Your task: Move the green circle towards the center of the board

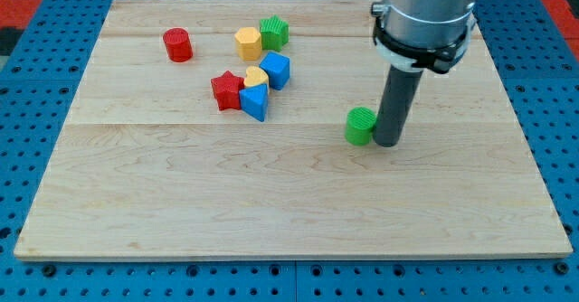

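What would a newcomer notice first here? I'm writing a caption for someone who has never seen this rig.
First, the thick dark rod coming down from the view's top right, my tip on the board just right of the green circle, apparently touching it. Next, the bright cluster at upper left of centre: yellow, green, blue and red blocks packed together, with a red cylinder standing alone further left.

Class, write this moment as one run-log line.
my tip: at right side of green circle | target: right of board centre | cluster upper left

Dark rod (394,112), grey collar, blk clamp.
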